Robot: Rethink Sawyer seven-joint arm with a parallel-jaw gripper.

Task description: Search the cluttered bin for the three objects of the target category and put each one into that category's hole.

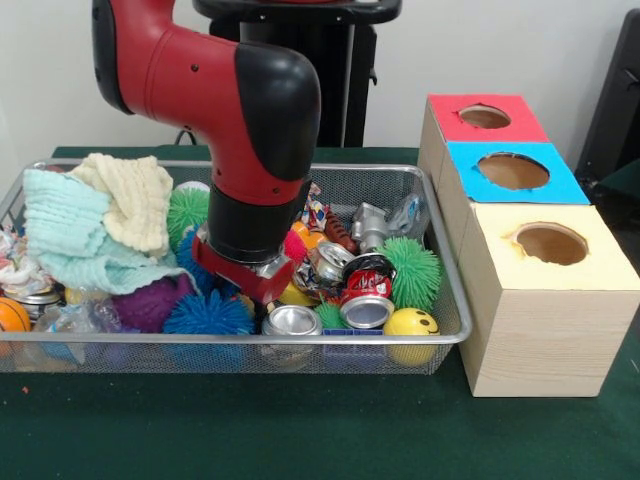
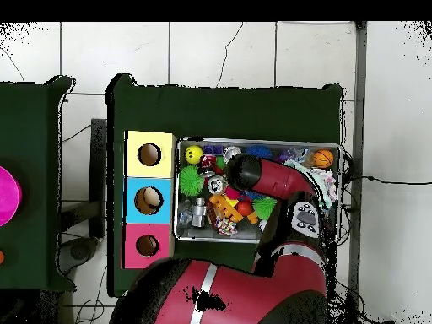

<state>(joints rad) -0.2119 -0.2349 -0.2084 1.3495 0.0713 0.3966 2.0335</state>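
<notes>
A wire mesh bin holds a heap of clutter: crushed cans, spiky balls in green, blue and purple, and a yellow smiley ball. My arm reaches down into the bin's middle. The gripper is sunk among the balls and cans, its tip hidden by the wrist and clutter. In the overhead view the arm covers the bin's centre. Beside the bin stands a wooden box with a red hole, a blue hole and a yellow hole.
Mint cloth and cream cloth are piled at the bin's left end, with an orange ball at the corner. Green table cover lies in front. A pink object sits on a separate table.
</notes>
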